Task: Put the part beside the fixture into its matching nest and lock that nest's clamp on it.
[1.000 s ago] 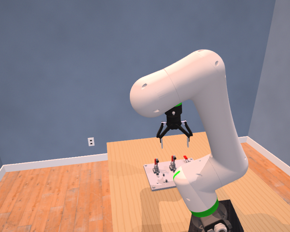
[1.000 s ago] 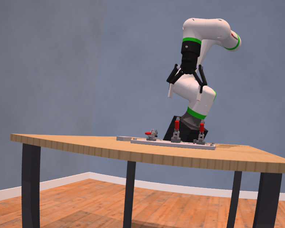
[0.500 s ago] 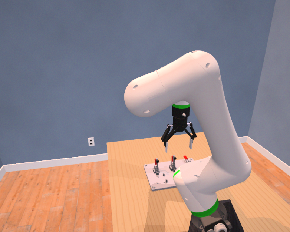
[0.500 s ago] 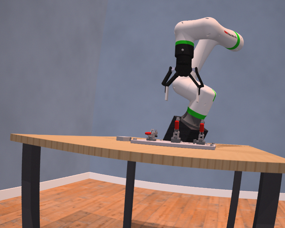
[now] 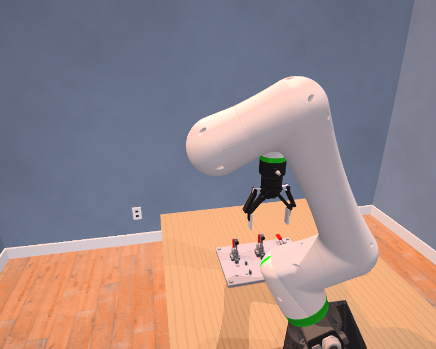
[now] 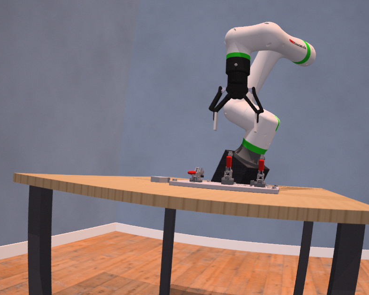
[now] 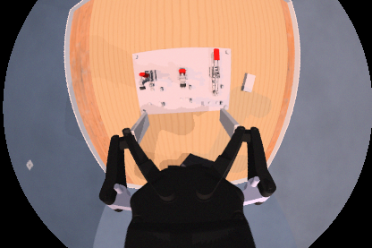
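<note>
Two fingers (image 5: 286,216) (image 6: 215,121) apart, above fixture plate (image 5: 244,276) (image 6: 222,187) (image 7: 170,60)

The one piece of lettering in sight is on the white arm (image 5: 270,116) (image 6: 257,35), in the exterior view: a short line of print (image 6: 297,43) running along the upper link, just beside a green ring. It starts with a red word, too small to read for certain, and goes on in small dark letters that seem to include "Robot"; the rest is too small to make out. No other text or number is readable.
</note>
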